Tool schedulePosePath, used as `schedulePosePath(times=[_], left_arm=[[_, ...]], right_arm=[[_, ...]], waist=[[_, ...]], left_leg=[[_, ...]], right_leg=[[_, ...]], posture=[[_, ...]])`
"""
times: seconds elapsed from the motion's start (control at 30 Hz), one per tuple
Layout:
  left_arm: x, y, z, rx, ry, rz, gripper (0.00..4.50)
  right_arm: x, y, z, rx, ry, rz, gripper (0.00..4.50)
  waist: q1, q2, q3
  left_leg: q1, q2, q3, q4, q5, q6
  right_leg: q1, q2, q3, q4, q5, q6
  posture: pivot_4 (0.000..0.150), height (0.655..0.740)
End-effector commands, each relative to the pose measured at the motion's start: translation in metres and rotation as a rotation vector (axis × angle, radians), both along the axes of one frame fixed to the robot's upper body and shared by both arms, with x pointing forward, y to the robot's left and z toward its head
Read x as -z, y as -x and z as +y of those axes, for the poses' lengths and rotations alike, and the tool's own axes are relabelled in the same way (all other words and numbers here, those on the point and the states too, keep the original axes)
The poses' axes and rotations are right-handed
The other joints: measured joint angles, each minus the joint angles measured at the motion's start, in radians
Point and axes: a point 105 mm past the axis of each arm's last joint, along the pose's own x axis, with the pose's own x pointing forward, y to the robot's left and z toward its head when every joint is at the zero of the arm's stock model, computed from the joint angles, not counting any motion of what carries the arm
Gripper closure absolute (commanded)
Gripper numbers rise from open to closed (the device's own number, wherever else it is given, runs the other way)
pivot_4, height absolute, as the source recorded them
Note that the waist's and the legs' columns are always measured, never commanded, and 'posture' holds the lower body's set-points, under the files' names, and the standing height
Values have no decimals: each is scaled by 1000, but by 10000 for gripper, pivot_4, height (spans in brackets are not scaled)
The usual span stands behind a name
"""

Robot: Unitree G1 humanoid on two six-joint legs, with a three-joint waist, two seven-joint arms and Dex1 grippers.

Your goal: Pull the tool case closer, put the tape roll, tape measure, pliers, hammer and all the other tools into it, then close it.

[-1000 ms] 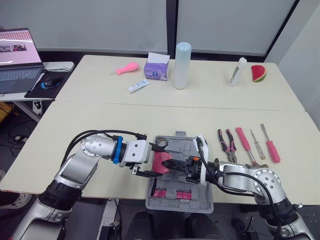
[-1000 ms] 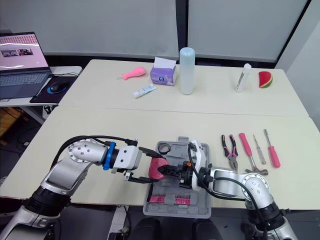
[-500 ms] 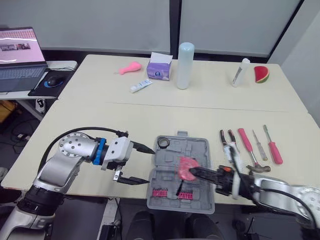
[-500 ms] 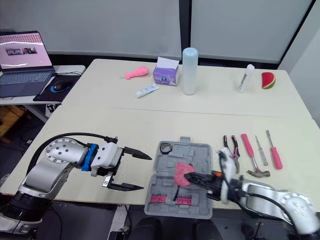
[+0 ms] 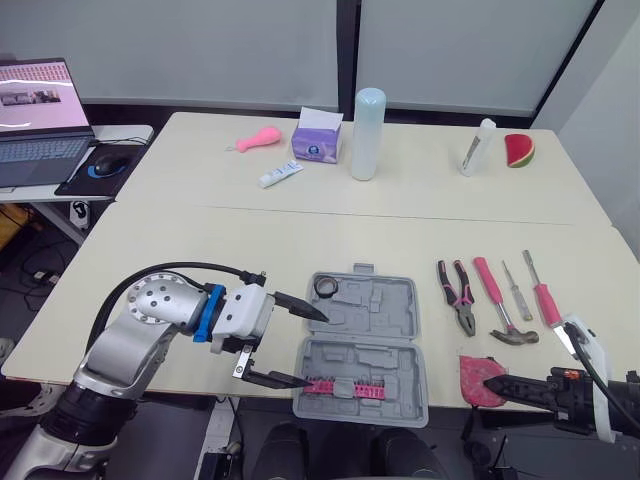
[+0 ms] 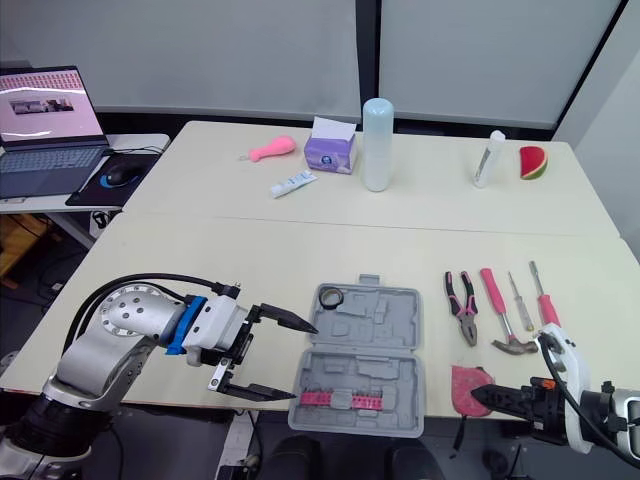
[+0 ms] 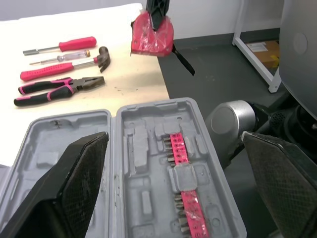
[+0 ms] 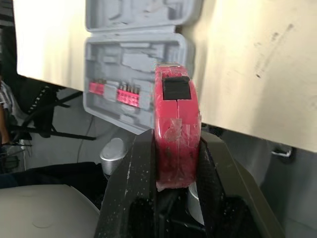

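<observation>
Your right gripper [image 5: 492, 384] is clamped on the red plastic tape measure [image 5: 474, 377] at the near edge of the cream table [image 5: 250, 250], right of the open grey plastic tool case [image 5: 380, 300]. Your left gripper [image 5: 315, 350] is spread wide at the case's left side. The pink-handled pliers [image 5: 455, 297] and pink-handled hammer [image 5: 497, 303] lie further right.

Right claw [image 5: 488, 383] — arm [image 5: 625, 410] cropped off-frame

No legible writing anywhere

The laptop [image 5: 35, 95] screen showed a lit page, and the tissue box [image 5: 315, 140] and the small tube [image 5: 278, 174] on the far table carried print, but all of it was too small to read.
</observation>
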Motion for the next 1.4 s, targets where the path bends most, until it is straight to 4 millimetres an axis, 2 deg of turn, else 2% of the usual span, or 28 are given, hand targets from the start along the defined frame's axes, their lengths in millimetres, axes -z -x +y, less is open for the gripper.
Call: schedulePosePath(times=[0.03,0.37,0.8,0.83,0.93,1.13,1.23,1.33,1.4], left_arm=[[-3,9,-7,34,20,-15,0],[0,8,-14,22,31,-18,0],[2,5,-19,14,45,-20,0],[2,5,-19,13,44,-20,0],[3,5,-19,12,44,-21,0],[5,2,-18,4,45,-20,0],[5,1,-17,0,46,-19,0],[6,0,-17,0,47,-20,0],[6,-1,-18,2,46,-22,0]], right_arm=[[19,-9,1,13,26,6,37240],[51,-30,4,16,66,11,37240],[60,-35,5,35,53,42,37240],[61,-36,4,40,56,42,29883],[61,-37,2,55,65,39,24601],[43,-29,-23,103,105,21,11239],[36,-24,-30,105,141,1,1903],[28,-20,-32,88,162,-27,908],[19,-23,-31,47,197,-107,908]], waist=[[0,0,0],[6,3,2],[4,4,1],[4,4,1],[5,4,1],[7,5,1],[10,5,1],[9,6,1],[9,6,1]], left_leg=[[0,0,-1,0,0,0],[-3,-3,-6,0,0,0],[-2,-1,-6,0,0,0],[-3,-1,-6,0,0,0],[-3,-2,-6,0,0,0],[-3,-2,-6,0,0,0],[-3,-2,-6,0,0,0],[-3,-2,-6,0,0,0],[-3,-2,-6,0,0,0]], right_leg=[[0,0,1,-1,0,0],[2,0,0,-3,0,0],[2,0,-1,-2,0,0],[2,0,-1,-2,0,0],[2,0,-1,-2,0,0],[2,0,-1,-2,0,0],[2,0,-1,-2,0,0],[2,0,-1,-2,0,0],[2,0,-1,-2,0,0]], posture=[[1500,6921],[1500,6921],[1500,6921],[1500,6921],[1500,6921],[1500,6921],[1500,6921],[1500,6921],[1500,6921]])
